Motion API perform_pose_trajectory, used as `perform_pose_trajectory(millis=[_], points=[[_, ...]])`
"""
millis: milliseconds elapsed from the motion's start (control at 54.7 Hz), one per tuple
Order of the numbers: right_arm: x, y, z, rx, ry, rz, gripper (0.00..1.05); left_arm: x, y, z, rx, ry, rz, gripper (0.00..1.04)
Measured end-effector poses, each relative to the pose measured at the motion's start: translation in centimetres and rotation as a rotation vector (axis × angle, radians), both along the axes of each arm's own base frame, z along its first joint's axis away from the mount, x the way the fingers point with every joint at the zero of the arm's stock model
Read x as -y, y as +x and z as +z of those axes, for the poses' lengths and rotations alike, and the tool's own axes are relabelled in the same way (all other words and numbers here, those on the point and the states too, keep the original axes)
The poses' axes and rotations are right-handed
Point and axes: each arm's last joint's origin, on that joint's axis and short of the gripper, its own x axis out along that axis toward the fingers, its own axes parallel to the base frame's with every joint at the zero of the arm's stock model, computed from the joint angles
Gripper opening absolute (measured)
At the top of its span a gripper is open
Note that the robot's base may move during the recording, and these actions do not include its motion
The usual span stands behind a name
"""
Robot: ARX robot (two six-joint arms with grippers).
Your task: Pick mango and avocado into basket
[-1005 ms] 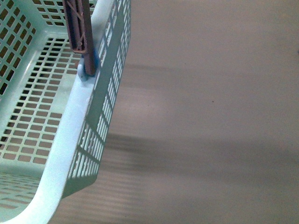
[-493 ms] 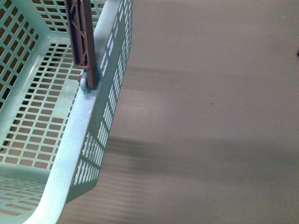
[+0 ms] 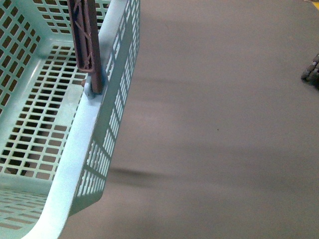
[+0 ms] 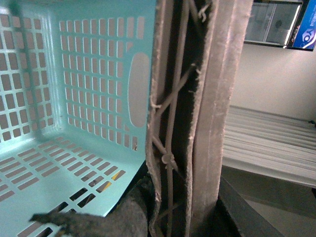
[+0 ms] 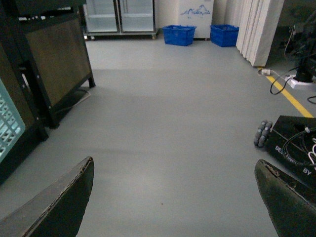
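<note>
Basket (image 3: 75, 149): one, light teal, with slotted walls and floor, filling the left side of the front view, with grey floor (image 3: 224, 124) spread out to its right. One brown ribbed handle (image 3: 85, 40) stands up from a pivot on the basket's near-right rim. At the far right edge of that view a small dark wheeled part (image 3: 311, 69) shows.

The left wrist camera looks straight along the same handle (image 4: 197, 98), very close, with the basket (image 4: 74, 98) interior behind it. The left gripper (image 4: 190, 217) has its two dark fingers set either side of the handle, one frayed pad (image 4: 133, 212) pressed against it, so it appears clamped on the handle.

The right gripper (image 5: 173, 207) is spread wide, its two dark fingers (image 5: 59, 207) at opposite lower corners of its wrist view with only bare floor between them; it holds nothing. Beyond it stand two blue crates (image 5: 178, 34) against the far wall, one black wheeled base (image 5: 296, 148) trailing cables, one yellow floor line (image 5: 291, 96), and a black stand (image 5: 49, 74) beside a sliver of the basket
</note>
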Motion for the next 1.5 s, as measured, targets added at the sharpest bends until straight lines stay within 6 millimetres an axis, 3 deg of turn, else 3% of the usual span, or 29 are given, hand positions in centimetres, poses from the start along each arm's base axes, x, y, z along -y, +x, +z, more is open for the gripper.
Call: perform_pose_trajectory(millis=[1498], points=[[0.0,0.0,0.0,0.0,0.0,0.0,0.96,0.0,0.0,0.01,0.0,0.0,0.0,0.19]])
